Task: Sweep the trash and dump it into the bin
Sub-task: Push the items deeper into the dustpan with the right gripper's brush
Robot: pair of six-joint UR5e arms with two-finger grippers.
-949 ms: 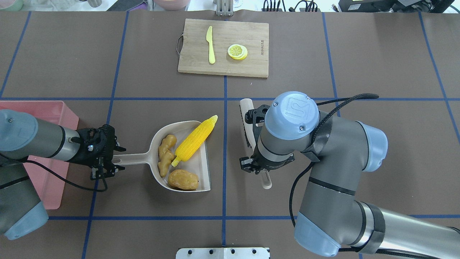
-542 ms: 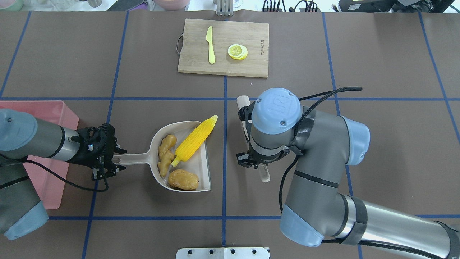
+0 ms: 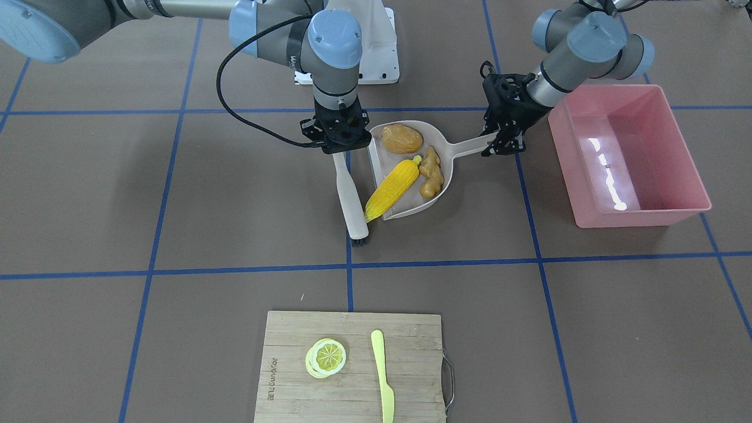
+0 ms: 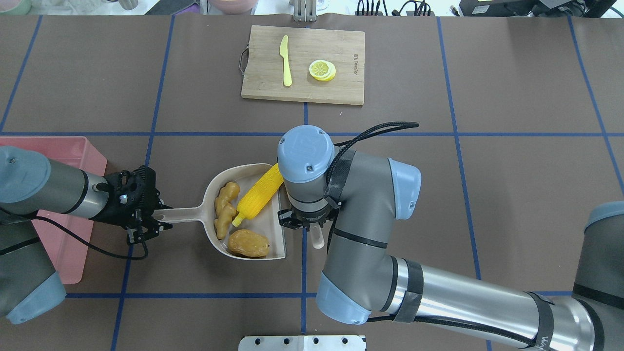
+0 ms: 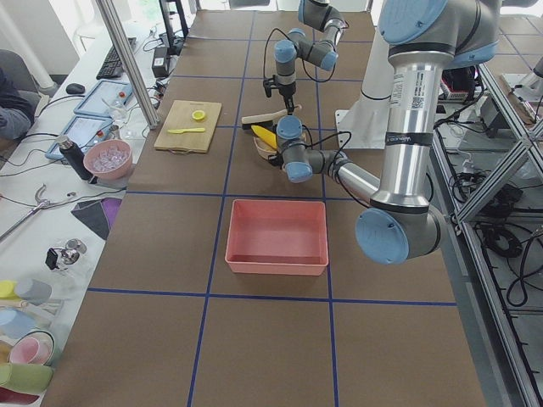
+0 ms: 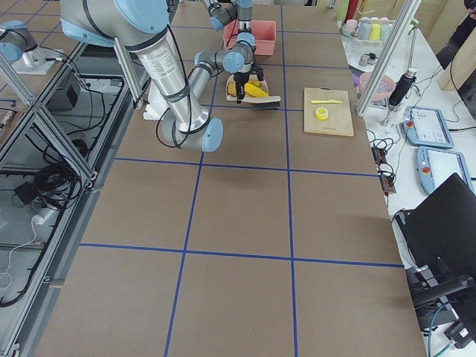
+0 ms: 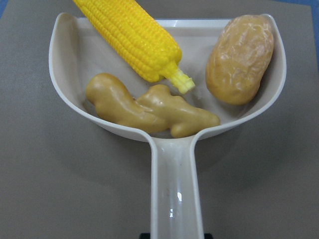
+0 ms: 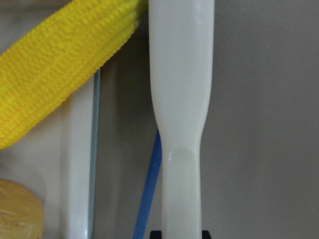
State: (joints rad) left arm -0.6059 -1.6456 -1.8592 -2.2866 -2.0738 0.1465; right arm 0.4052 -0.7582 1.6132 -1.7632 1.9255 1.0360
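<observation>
Closest to the robot's base, I am watching the left gripper clamping the end of the beige dustpan handle, its fingers closed on it, with the pan sitting flat on the brown table. Beside that arm, the pink bin is standing upright and well apart from the pan, with nothing showing inside it. All three pieces of trash are lying in the pan: the potato is resting by the near side wall, the ginger root is lying along the curved back wall by the handle, and the corn cob is lying slantwise, its tip sticking out past the pan's open edge. The right gripper is pointing down and gripping the handle of the white brush, which is lying just beside the open edge, its head appearing to touch the corn's tip. Farther out, a wooden cutting board is carrying a yellow knife and lemon slices.
</observation>
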